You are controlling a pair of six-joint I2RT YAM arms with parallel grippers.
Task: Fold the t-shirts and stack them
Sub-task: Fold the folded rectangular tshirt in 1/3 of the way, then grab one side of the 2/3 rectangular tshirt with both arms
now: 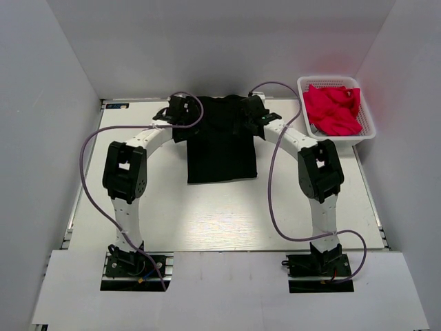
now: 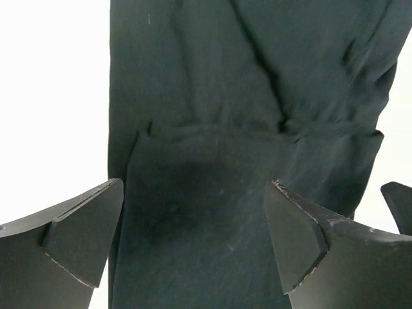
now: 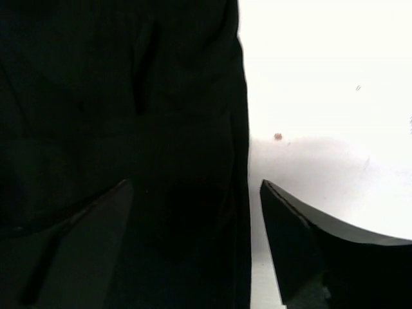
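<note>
The part-folded black cloth t-shirt [image 1: 220, 148] is likely light and limp; grasp its far corners. The left gripper [image 2: 193, 238] and right gripper [image 3: 196, 222] are spread, empty.

White table [image 1: 207, 221] between plain pale grey walls [image 1: 41, 138]

White arms [image 1: 153, 138], black joints [image 1: 125, 172], seemingly mauve cables [image 1: 82, 162]

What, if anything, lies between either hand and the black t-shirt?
Nothing visible. The left hand hangs open directly over the black t-shirt, and the right hand, also open, straddles its edge over the table.
</note>
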